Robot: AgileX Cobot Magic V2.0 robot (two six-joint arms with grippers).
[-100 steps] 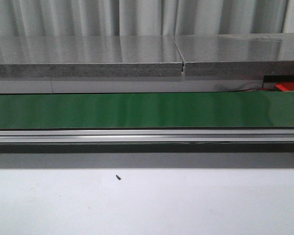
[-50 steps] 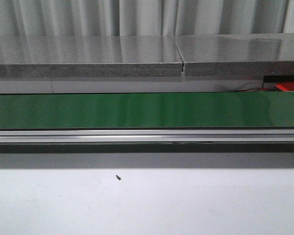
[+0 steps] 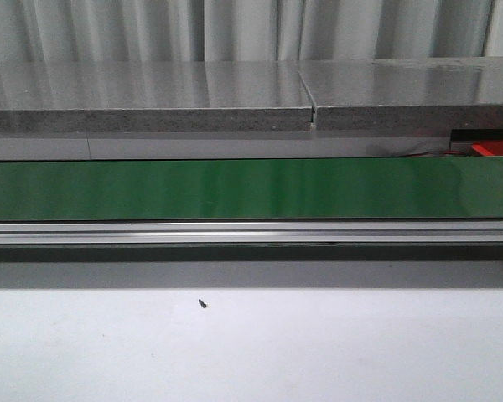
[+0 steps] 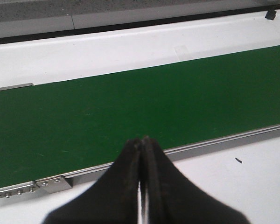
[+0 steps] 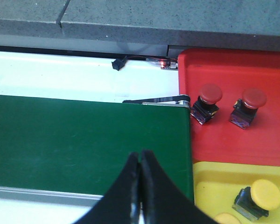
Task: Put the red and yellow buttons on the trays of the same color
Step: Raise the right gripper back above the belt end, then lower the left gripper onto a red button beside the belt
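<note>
In the right wrist view a red tray [image 5: 261, 140] holds two red buttons [image 5: 209, 95] [image 5: 253, 100], and a yellow tray [image 5: 210, 186] beside it holds a yellow button [image 5: 265, 195] and part of another [image 5: 226, 219]. A corner of the red tray shows in the front view [image 3: 496, 148]. My right gripper [image 5: 140, 155] is shut and empty over the green belt [image 5: 84, 144], near the trays. My left gripper [image 4: 141, 141] is shut and empty over the belt's near edge [image 4: 130, 107]. No button lies on the belt in any view.
The green conveyor belt [image 3: 251, 188] runs across the front view with an aluminium rail [image 3: 251, 232] along its near side. Grey stone slabs [image 3: 151, 96] lie behind it. A small dark speck [image 3: 202, 303] sits on the white table in front.
</note>
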